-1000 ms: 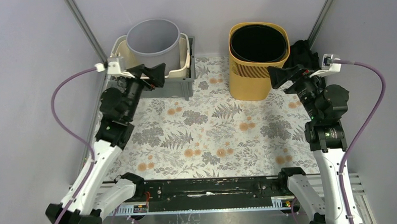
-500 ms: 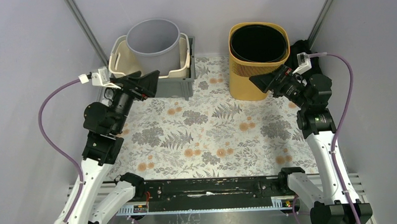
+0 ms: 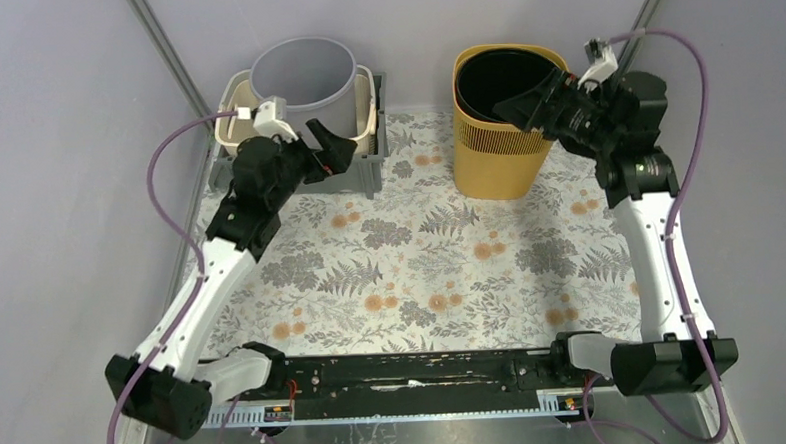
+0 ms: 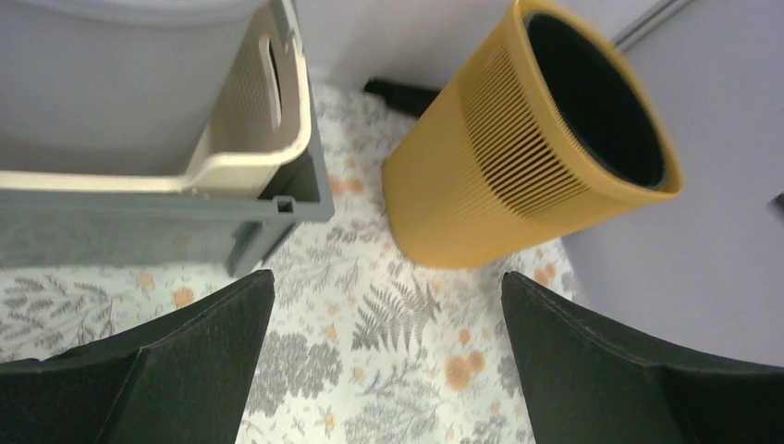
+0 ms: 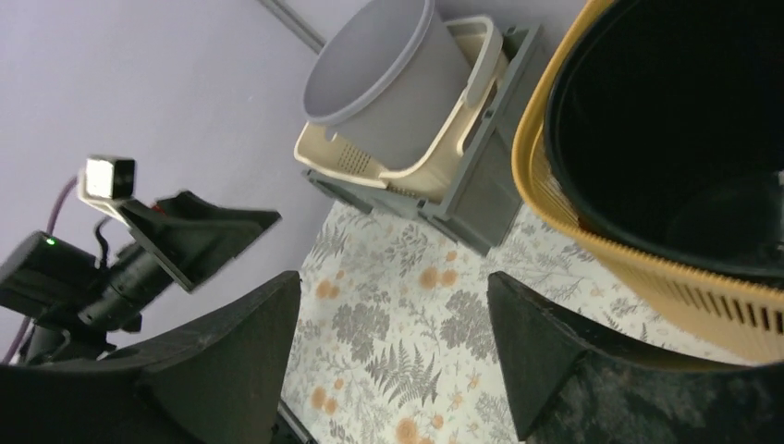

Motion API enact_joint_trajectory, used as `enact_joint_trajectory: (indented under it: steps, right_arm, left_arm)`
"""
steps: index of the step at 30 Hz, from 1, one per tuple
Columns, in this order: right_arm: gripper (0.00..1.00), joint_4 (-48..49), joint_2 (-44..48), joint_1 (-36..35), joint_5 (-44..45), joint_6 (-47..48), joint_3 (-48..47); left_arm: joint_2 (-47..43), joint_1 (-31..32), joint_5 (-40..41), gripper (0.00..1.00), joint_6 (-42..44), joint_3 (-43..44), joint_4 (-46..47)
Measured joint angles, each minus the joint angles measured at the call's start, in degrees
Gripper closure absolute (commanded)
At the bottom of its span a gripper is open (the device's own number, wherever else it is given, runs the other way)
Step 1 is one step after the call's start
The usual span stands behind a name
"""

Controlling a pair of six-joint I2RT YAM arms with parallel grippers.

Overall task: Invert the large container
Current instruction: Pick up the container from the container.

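Note:
The large container (image 3: 501, 157) is a tall yellow ribbed bin with a black liner, standing upright at the back right of the floral mat; it also shows in the left wrist view (image 4: 490, 176) and the right wrist view (image 5: 647, 268). My right gripper (image 3: 519, 104) hovers at the bin's right rim, pointing left across its mouth. It is open, with only mat between its fingers (image 5: 393, 277). My left gripper (image 3: 334, 144) is open and empty beside the grey crate, facing the bin across the mat (image 4: 387, 277).
At the back left a grey bucket (image 3: 303, 81) sits in a beige basket (image 3: 230, 124), which sits in a grey crate (image 3: 372, 168). Purple walls and metal posts close in the back and sides. The arm bases line the near edge.
My right gripper has moved from beside the bin to its right rim. My left arm has moved down and slightly to the right. The bin has not moved.

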State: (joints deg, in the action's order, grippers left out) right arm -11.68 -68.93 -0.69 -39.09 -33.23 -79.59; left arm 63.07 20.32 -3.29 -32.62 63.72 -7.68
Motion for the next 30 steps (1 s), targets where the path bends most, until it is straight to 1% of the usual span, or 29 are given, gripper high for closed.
enact_joint_trajectory:
  steps: [2,3,8,14,15,18,24,26,28,30]
  right_arm:
    - [0.36,-3.0,-2.6,0.0,1.7,2.7,-5.1]
    - [0.38,-4.0,-4.1,0.0,2.6,3.9,-7.6]
    - [0.40,-8.6,-12.6,-1.7,8.2,8.9,-16.7]
    - [0.41,-15.2,-24.7,-7.9,14.3,14.0,-24.8]
    - [0.42,-16.7,-26.8,-9.1,15.6,14.9,-26.6]
    - [0.52,-20.4,-31.8,-11.7,19.3,17.0,-31.9]
    - [0.54,-25.5,-36.0,-13.7,26.3,20.4,-39.0]
    - [0.57,-26.8,-36.6,-13.9,28.5,21.5,-40.7]
    - [0.60,-27.4,-36.9,-14.1,30.5,22.4,-41.7]
    - [0.61,-28.1,-37.1,-14.3,31.8,23.1,-42.1]
  left_arm:
    - [3.1,0.1,-1.5,0.00,0.6,1.8,-2.8]
    - [4.4,0.3,-2.1,0.00,0.9,2.4,-3.8]
    - [7.2,1.5,-3.7,0.00,3.2,3.8,-8.3]
    - [10.6,3.5,-4.2,0.00,5.4,6.7,-11.4]
    - [10.8,3.9,-4.1,0.00,5.7,6.7,-11.8]
    - [11.3,5.3,-3.8,0.00,6.5,6.7,-12.9]
    - [11.7,6.8,-3.4,0.00,7.4,6.7,-13.1]
    - [11.8,7.0,-3.2,0.00,7.7,6.7,-13.1]
    - [12.1,7.1,-3.1,0.00,7.8,6.7,-13.1]
    - [12.5,7.1,-2.9,0.00,7.8,6.7,-13.1]
